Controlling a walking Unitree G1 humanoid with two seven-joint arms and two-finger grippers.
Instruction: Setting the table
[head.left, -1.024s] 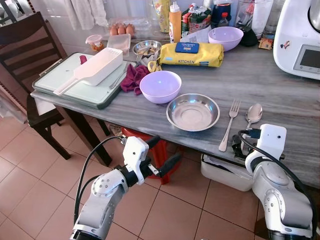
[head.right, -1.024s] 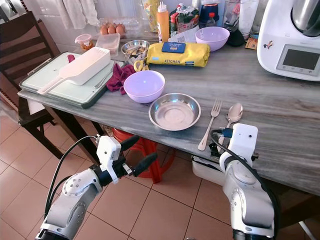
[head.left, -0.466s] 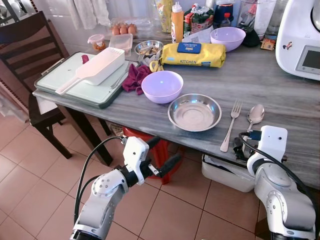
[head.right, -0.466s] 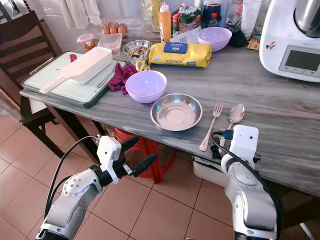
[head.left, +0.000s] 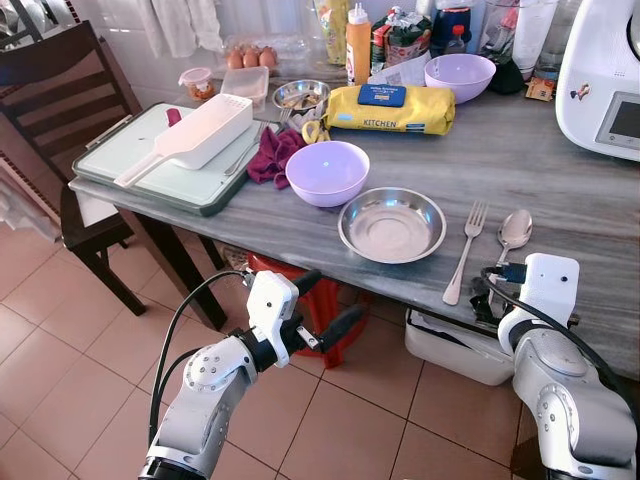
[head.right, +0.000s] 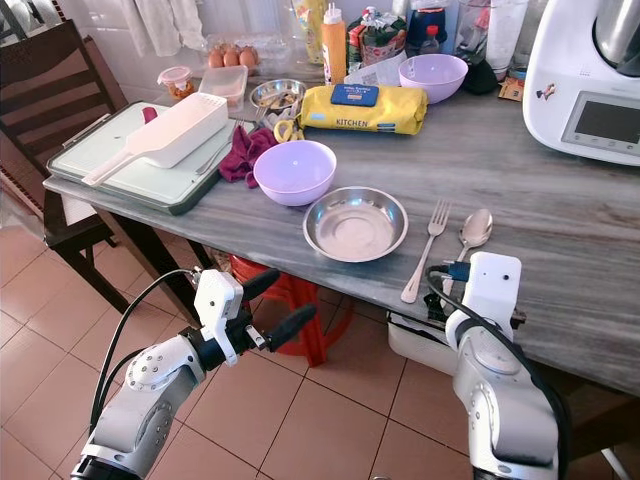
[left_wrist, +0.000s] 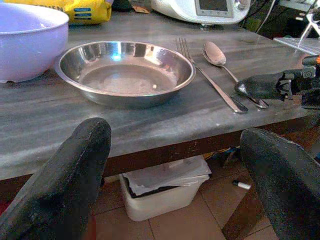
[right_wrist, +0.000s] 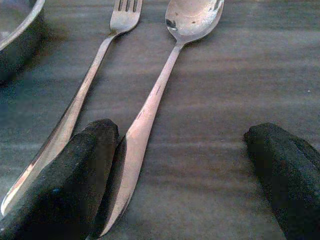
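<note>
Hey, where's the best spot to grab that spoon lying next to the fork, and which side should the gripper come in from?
Probably the spoon's handle end, which points at the table's near edge. The spoon lies flat, bowl away from the robot, with the fork close alongside toward the steel bowl. The right gripper is open over that handle; coming from above, fingers straddling the thin handle, looks best.

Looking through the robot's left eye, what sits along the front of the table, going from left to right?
Green tray → red cloth → purple bowl → steel bowl → fork → spoon
</note>
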